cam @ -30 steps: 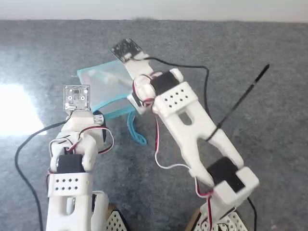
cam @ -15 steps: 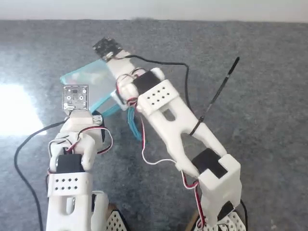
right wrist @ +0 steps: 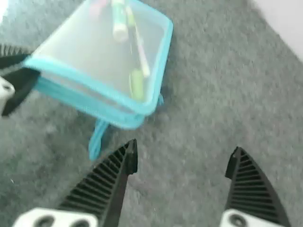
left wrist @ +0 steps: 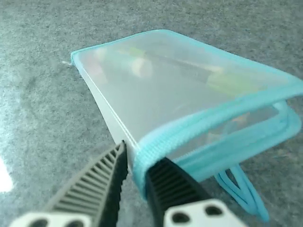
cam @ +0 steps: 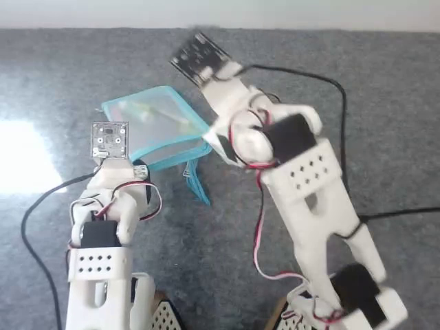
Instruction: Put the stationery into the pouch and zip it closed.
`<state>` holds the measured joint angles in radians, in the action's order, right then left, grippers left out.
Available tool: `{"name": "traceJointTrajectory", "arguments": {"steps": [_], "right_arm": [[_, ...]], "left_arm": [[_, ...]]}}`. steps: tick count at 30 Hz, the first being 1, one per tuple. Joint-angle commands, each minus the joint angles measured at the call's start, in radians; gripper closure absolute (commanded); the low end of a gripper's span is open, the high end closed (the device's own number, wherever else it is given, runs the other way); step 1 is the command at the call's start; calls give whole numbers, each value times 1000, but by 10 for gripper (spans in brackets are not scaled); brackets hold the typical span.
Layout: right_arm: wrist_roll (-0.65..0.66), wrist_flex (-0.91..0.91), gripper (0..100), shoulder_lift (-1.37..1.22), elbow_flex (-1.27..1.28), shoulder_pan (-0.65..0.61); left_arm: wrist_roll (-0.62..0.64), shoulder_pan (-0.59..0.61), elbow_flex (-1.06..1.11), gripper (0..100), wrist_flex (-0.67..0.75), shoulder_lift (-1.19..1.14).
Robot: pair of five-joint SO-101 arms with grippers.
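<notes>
Pouch sits on the grey table, left of centre and a bit toward the far side. It's see-through with teal trim, and the stationery shows through the side: a few pens or markers. A teal strap trails off its near corner. Can't tell if the zip is shut all the way.

Left arm is folded up low at the near left, forearm pointing away at the pouch. Left gripper is pinched nearly closed on the pouch's teal edge at the near corner, one finger on each side.

Right arm stretches forward from the near right with its wrist bent over toward the pouch. Right gripper is spread wide with nothing in it, above bare table just beside the pouch's strap end.

The table has a speckled, carpet-like top, with a bright glare patch at the left and a strip of white wall along the far edge.
</notes>
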<state>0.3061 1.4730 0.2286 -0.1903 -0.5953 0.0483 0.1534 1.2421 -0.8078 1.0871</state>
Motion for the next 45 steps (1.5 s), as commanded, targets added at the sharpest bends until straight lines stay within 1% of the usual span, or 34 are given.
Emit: {"name": "traceJointTrajectory", "arguments": {"steps": [1,4,7,11,16,19,28,30,33,39,42,45], "right_arm": [[20,-134,697,105,218,59],[20,-332,697,114,419,94],[20,-512,698,85,562,93],[17,-619,698,-30,565,91],[17,-630,698,-257,397,65],[14,-630,698,-403,255,44],[21,-634,697,-809,-141,-13],[48,-627,696,-881,-207,-13],[101,-596,696,-964,-282,-16],[110,-501,700,-1086,-417,-35],[112,-467,748,-1135,-460,-48],[112,-463,843,-1159,-496,-48]], "left_arm": [[3,29,-18,989,-20,14],[5,155,-70,989,-58,14],[5,250,-99,989,-71,14],[3,327,-127,989,-71,14],[5,430,-163,989,-74,14],[5,463,-173,989,-74,14],[2,460,-173,989,-72,14],[2,460,-173,989,-72,14],[2,459,-173,989,-72,14],[2,459,-173,989,-71,14],[2,459,-171,989,-72,14],[2,459,-171,989,-72,14]]}}
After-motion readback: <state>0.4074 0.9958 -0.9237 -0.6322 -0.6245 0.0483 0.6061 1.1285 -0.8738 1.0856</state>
